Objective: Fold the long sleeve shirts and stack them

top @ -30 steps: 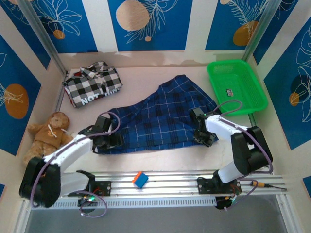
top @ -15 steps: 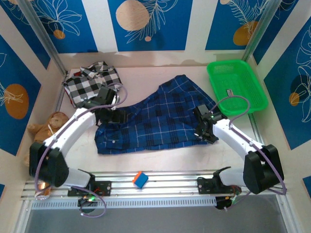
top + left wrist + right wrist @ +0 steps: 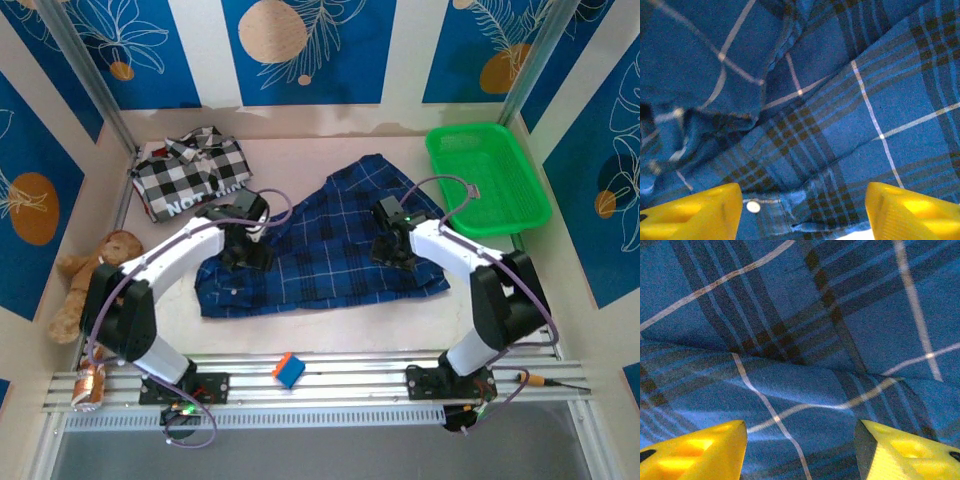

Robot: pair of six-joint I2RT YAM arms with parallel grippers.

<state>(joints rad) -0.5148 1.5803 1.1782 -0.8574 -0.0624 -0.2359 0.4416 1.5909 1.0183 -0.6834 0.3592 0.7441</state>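
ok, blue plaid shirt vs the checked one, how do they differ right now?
Blue plaid shirt: dark blue, thin light lines; checked shirt: black-and-white, white lettering. Blue plaid shirt lies spread mid-table; checked shirt sits bunched at the far left. The left gripper and right gripper hover open over the blue plaid shirt, neither at the checked shirt. Both are cloth, unstacked.

Bright, even light from above fills the top view. The arms cast only soft, faint shadows on the pale surface (image 3: 330, 315), and detail stays crisp. Both wrist views sit close on the plaid shirt (image 3: 850, 115), dimmer and bluish. In the left one the cloth smears at left and the yellow fingers (image 3: 690, 215) blur. In the right one the fingers (image 3: 695, 452) glow, soft-edged.
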